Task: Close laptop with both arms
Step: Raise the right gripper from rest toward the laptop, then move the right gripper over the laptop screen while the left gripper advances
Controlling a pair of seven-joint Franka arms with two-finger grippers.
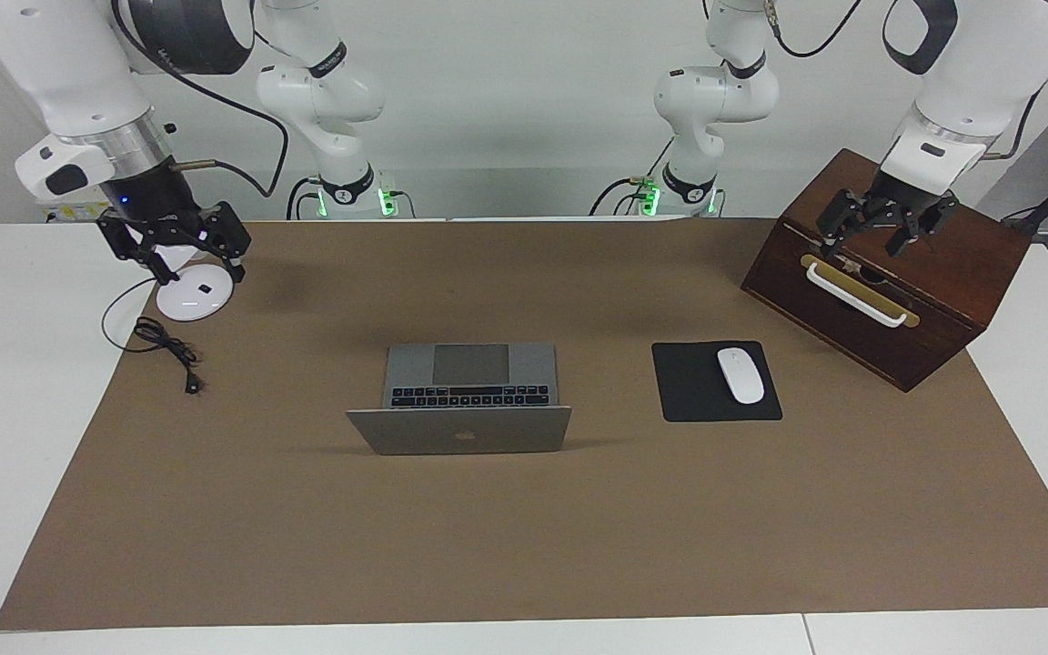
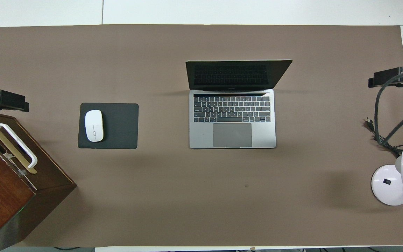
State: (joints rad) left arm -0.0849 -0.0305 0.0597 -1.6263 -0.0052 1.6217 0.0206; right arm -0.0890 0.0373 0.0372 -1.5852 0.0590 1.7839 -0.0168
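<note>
The laptop [image 1: 469, 375] stands open in the middle of the brown mat, its silver lid [image 1: 460, 430] with the dark apple logo upright, its screen turned toward the robots. In the overhead view the laptop [image 2: 232, 119] shows black keys and a grey trackpad. My right gripper [image 1: 189, 259] is open and empty, up in the air near the white lamp at the right arm's end of the table; its tip also shows in the overhead view [image 2: 394, 78]. My left gripper [image 1: 870, 238] is open and empty over the wooden box [image 1: 888, 273]; its tip shows in the overhead view [image 2: 2, 100]. Both are well apart from the laptop.
A black mouse pad [image 1: 692, 400] with a white mouse [image 1: 740, 375] lies between the laptop and the wooden box, which has a white handle [image 1: 854, 296]. A white desk lamp [image 1: 195, 293] and its black cable [image 1: 165, 344] sit at the right arm's end.
</note>
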